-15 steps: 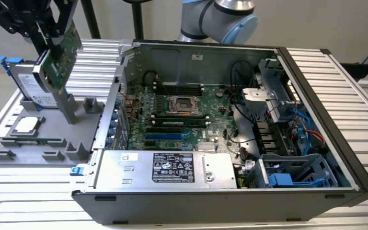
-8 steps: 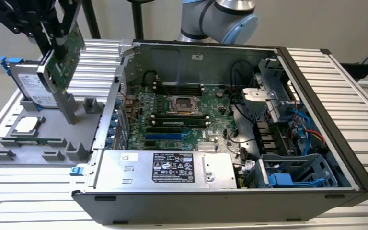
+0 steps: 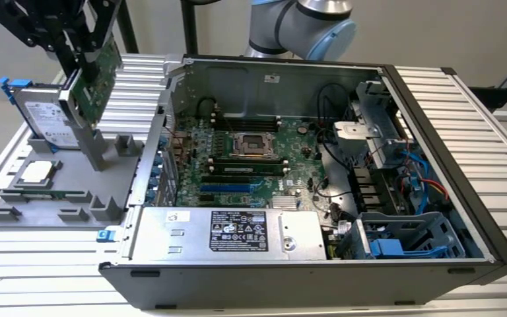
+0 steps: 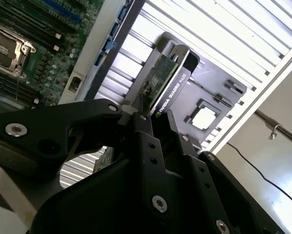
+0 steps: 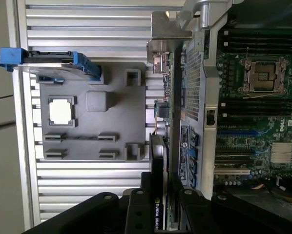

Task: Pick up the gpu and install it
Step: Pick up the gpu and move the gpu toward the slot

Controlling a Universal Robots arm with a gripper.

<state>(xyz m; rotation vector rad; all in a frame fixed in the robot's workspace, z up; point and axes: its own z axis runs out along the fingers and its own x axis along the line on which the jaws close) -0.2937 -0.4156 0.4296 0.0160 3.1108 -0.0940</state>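
The gpu (image 3: pixel 102 71) hangs tilted in the air at the exterior view's left, green board showing, above the grey holder tray (image 3: pixel 68 198). My gripper (image 3: pixel 79 61) is shut on its upper part. In both wrist views the card runs edge-on out from between the black fingers: the gpu (image 4: pixel 164 79) has its black shroud on one side and green board on the other, held by the gripper (image 4: pixel 155 122). In the first wrist view the gpu (image 5: pixel 158 156) hangs over the gap between the tray (image 5: pixel 116 117) and the case wall, in the gripper (image 5: pixel 158 200).
A silver hard drive with blue rails (image 3: pixel 47 115) stands in the tray beside the card. A processor chip (image 3: pixel 37 173) and a memory stick (image 3: pixel 42 195) lie in the tray. The open computer case (image 3: pixel 430 99) with its motherboard (image 3: pixel 245 158) sits to the exterior view's right.
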